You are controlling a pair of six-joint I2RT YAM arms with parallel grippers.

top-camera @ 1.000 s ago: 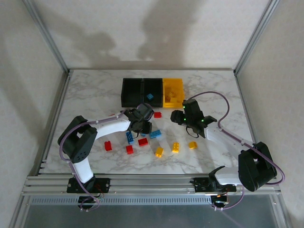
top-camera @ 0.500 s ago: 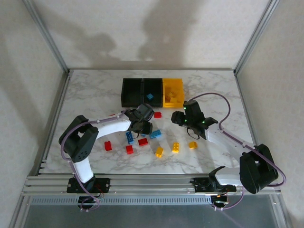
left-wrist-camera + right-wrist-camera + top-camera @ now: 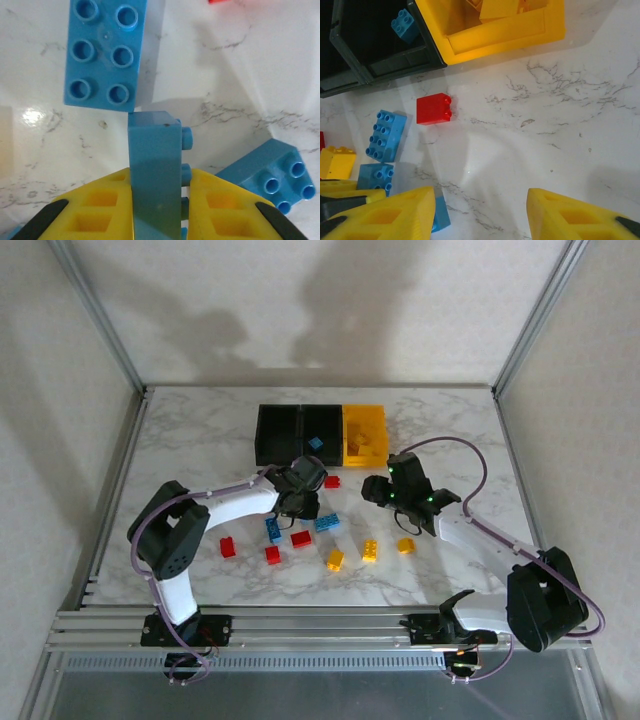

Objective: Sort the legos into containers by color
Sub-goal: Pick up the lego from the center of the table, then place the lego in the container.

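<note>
My left gripper (image 3: 300, 508) (image 3: 159, 172) is shut on a blue lego (image 3: 154, 165), held on edge with its studs facing right, just above the marble. Two more blue legos (image 3: 105, 50) (image 3: 272, 175) lie beside it. My right gripper (image 3: 385, 490) (image 3: 480, 200) stands open over bare table, with nothing between its fingers. A red lego (image 3: 434, 108) lies ahead of it. The containers stand in a row at the back: two black bins (image 3: 262, 435) (image 3: 320, 410) and a yellow bin (image 3: 364, 408) (image 3: 500, 37). One blue lego (image 3: 316, 443) (image 3: 404, 23) lies in the middle black bin.
Loose red legos (image 3: 228, 547) (image 3: 272, 555) (image 3: 301, 538) and yellow legos (image 3: 335, 560) (image 3: 370, 550) (image 3: 405, 545) are scattered in front of both grippers. Yellow legos (image 3: 365, 445) lie in the yellow bin. Metal frame posts border the table (image 3: 200, 440).
My left gripper has shut on the blue lego. The right gripper has drifted slightly toward the near side, still open.
</note>
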